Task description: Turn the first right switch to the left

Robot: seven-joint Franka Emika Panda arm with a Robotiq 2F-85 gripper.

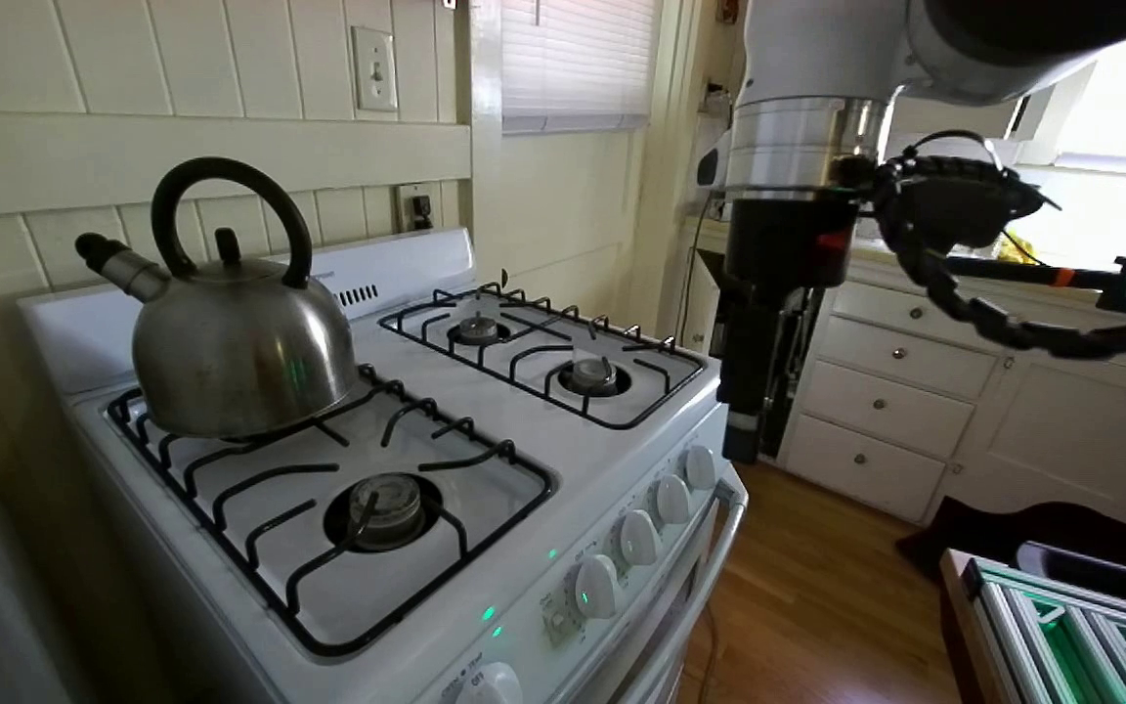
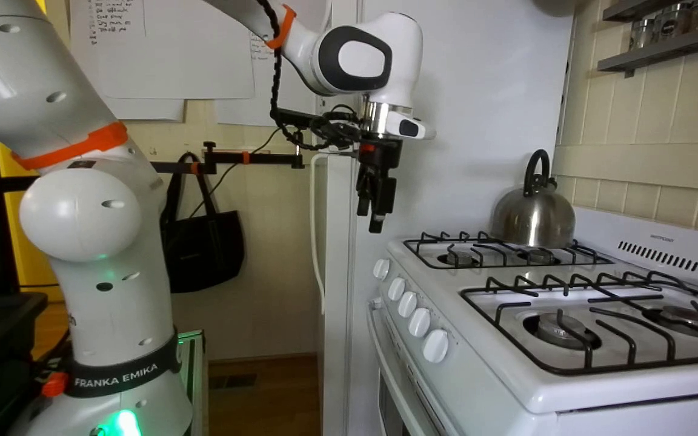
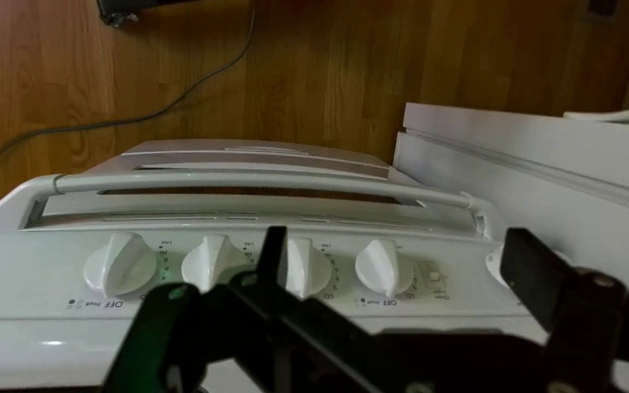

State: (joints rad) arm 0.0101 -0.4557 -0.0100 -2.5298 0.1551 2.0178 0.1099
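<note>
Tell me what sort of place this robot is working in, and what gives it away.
Almost certainly a kitchen, probably in a home. The giveaways are the white gas stove, the metal kettle sitting on it, and the wall shelf holding small jars.

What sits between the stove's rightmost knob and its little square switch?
Three white knobs lie between the rightmost knob and the switch, as an exterior view shows.

Tool (image 3: 396, 240) approx. vert., fingers (image 3: 533, 273) dn., wide apart.
</note>
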